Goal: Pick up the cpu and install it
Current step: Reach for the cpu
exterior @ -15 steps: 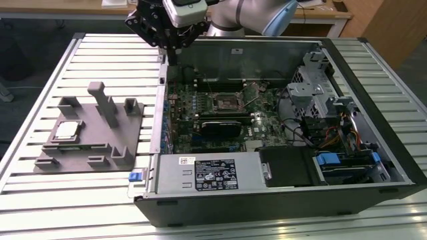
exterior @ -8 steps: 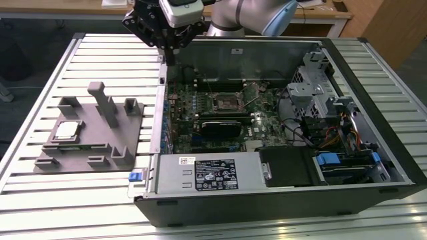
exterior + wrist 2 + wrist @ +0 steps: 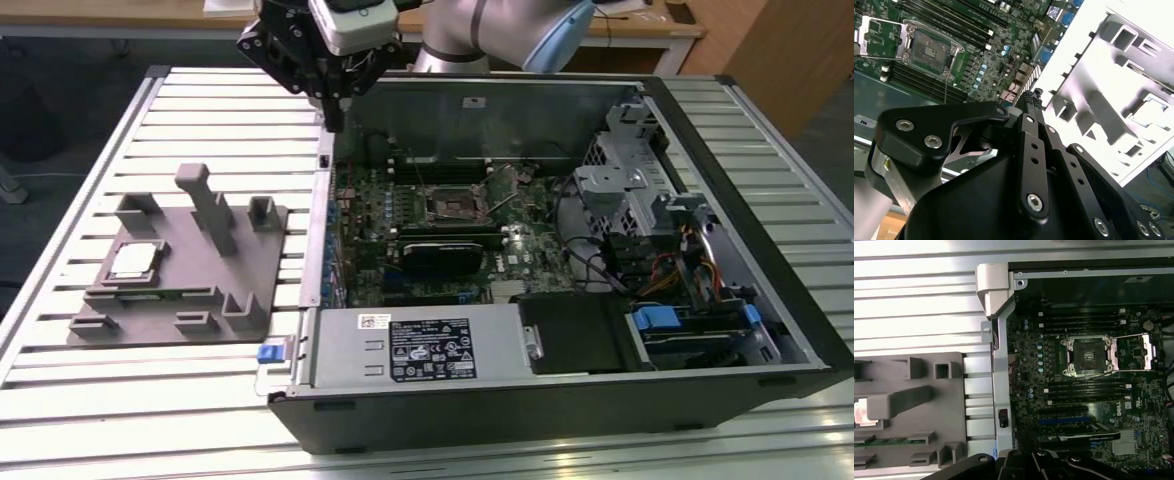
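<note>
The cpu (image 3: 134,262) is a small pale silver square lying flat in a recess of the grey tray (image 3: 160,320), at the exterior view's left of the open computer case. It also appears in the second wrist view as a cpu (image 3: 1149,112) in the bright tray, and at the picture's edge in the first wrist view as a cpu (image 3: 860,412). My gripper (image 3: 332,120) hangs above the case's back left corner, well behind the tray, shut with nothing in it. The fingertips (image 3: 1030,96) meet. The open motherboard socket (image 3: 454,205) (image 3: 1089,356) holds no chip.
The case's metal side wall (image 3: 318,250) stands between tray and motherboard. A black expansion card (image 3: 447,255) lies below the socket. Drive cages and cables (image 3: 667,240) crowd the exterior view's right. Upright grey posts (image 3: 214,210) rise from the tray. The table is a slatted aluminium top (image 3: 134,420).
</note>
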Controlling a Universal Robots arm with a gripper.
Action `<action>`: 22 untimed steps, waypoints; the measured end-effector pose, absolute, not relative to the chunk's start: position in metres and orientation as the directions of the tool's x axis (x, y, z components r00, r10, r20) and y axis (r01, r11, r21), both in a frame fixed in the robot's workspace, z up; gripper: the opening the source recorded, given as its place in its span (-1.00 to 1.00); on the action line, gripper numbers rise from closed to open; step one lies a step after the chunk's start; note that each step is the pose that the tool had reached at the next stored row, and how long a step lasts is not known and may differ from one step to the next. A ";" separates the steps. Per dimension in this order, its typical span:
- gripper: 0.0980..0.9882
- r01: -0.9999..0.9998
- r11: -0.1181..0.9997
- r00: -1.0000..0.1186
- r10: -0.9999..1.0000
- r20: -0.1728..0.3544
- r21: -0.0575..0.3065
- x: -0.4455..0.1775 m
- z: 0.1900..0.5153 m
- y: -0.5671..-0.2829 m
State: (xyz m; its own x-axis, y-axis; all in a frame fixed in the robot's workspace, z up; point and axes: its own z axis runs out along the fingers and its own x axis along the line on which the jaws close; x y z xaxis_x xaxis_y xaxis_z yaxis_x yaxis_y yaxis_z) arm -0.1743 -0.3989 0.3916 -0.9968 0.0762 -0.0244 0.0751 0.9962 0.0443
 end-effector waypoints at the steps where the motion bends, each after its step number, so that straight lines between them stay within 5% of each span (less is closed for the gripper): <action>1: -0.98 0.075 0.996 -0.997 0.076 -0.024 0.044 -0.175 0.392 -0.399; 22: -0.98 0.075 0.996 -0.997 0.076 -0.025 0.044 -0.197 0.391 -0.399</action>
